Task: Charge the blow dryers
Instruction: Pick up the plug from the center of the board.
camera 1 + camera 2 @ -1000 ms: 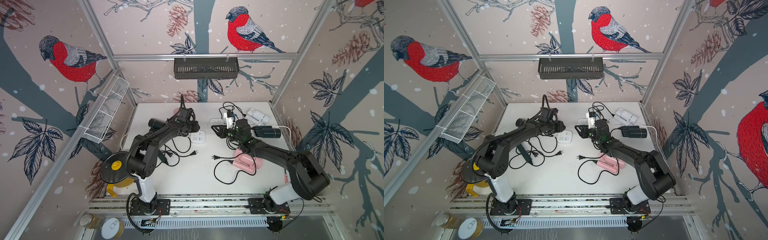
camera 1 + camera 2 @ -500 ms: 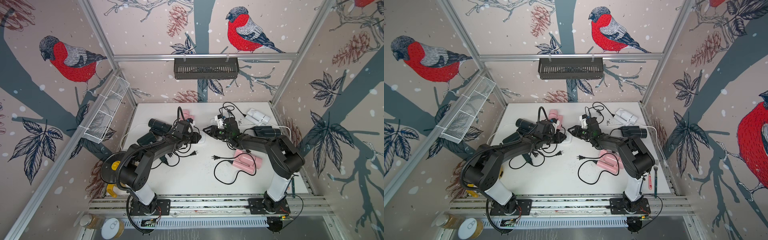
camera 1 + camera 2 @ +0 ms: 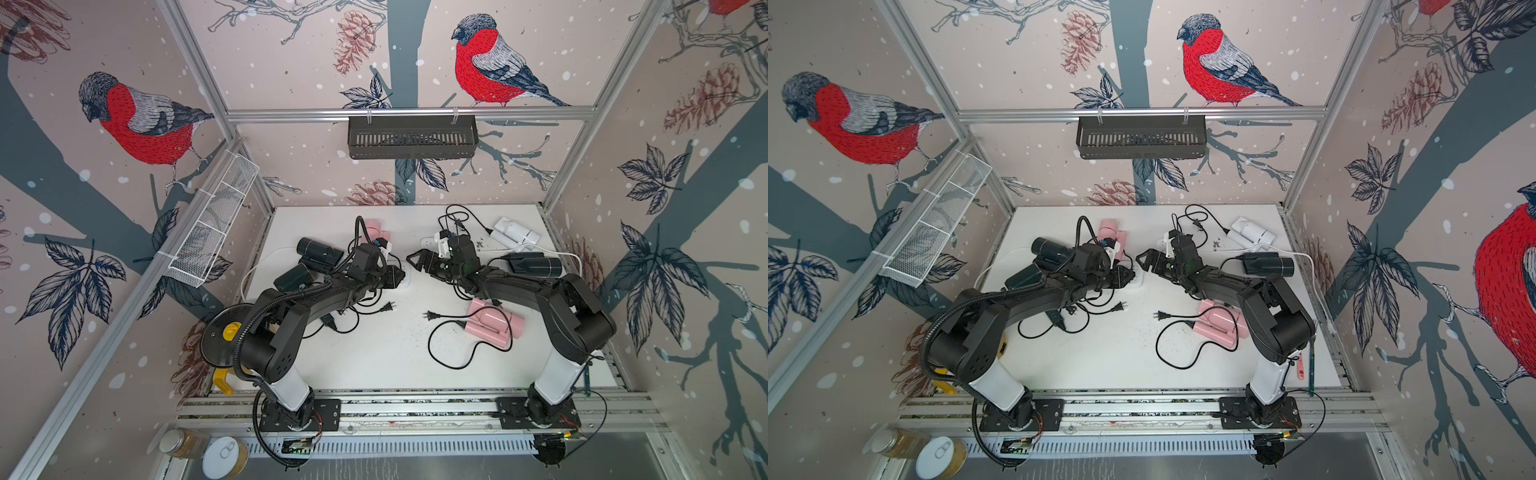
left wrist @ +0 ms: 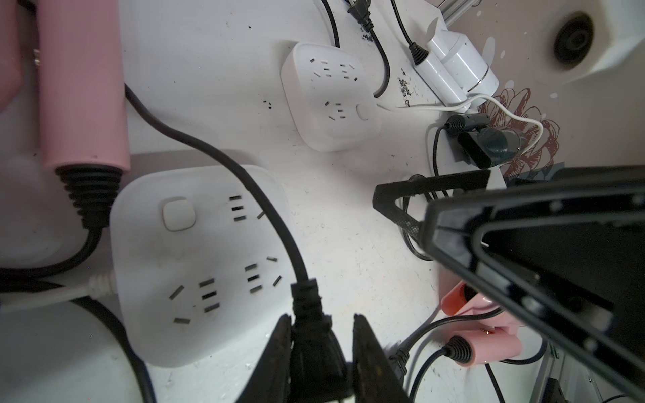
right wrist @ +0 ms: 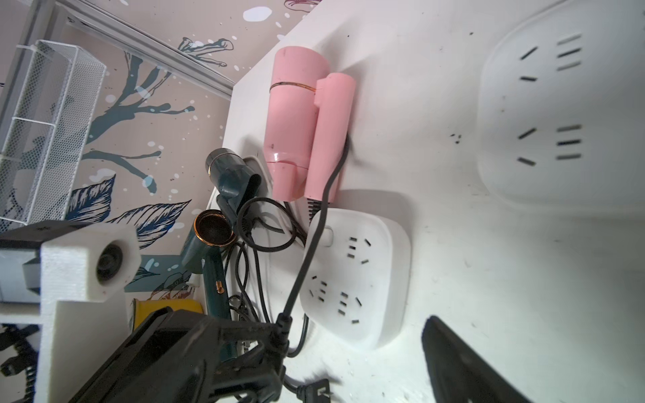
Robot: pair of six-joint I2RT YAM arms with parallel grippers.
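My left gripper [image 4: 321,317] is shut on a black plug [image 4: 314,352] just off the edge of the near white power strip [image 4: 202,265]. The plug's cord runs over that strip to the back pink blow dryer [image 4: 80,87]. My right gripper [image 3: 415,262] faces the left gripper [image 3: 399,274] with its jaws wide open and nothing between them; one finger [image 5: 464,366] shows above the table. Other blow dryers lie around: two black [image 3: 318,251] [image 3: 293,278], one dark [image 3: 536,266], one white [image 3: 515,235], and one pink [image 3: 492,324].
A second power strip [image 4: 331,97] lies further back with nothing plugged in. Loose plugs [image 3: 388,306] [image 3: 430,316] and tangled cords lie mid-table. A black basket [image 3: 411,137] hangs on the back wall and a white wire rack [image 3: 212,224] on the left wall.
Both grippers came together by the near power strip. The right gripper's jaws then opened wide, while the left stayed shut on the plug.
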